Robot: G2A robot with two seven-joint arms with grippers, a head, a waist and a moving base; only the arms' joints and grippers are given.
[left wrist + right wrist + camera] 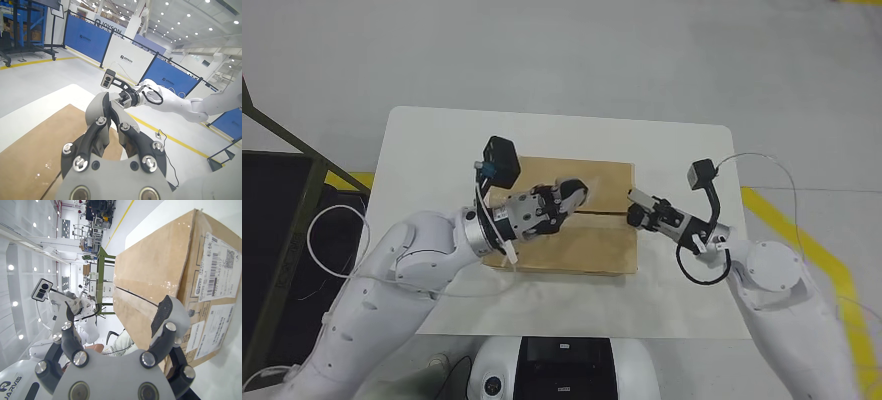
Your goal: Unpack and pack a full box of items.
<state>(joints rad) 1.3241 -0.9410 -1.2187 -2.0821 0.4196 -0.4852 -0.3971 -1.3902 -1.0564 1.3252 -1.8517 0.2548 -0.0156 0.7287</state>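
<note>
Cardboard box (592, 245) sat closed on the white table (442, 150), its top flaps meeting along a taped seam (604, 212) that ran across the middle. The left pincer (577, 190) hung over the top of the box near the seam. The left wrist view showed its fingers (94, 111) pressed together with nothing between them; whether the tips touched the cardboard could not be told. The right pincer (634, 215) was at the box's right edge, by the end of the seam, its fingers (160, 311) spread wide apart and empty. In the right wrist view the side wall of the box nearest that pincer carried several white shipping labels (215, 266), and clear tape glinted over the seam.
</note>
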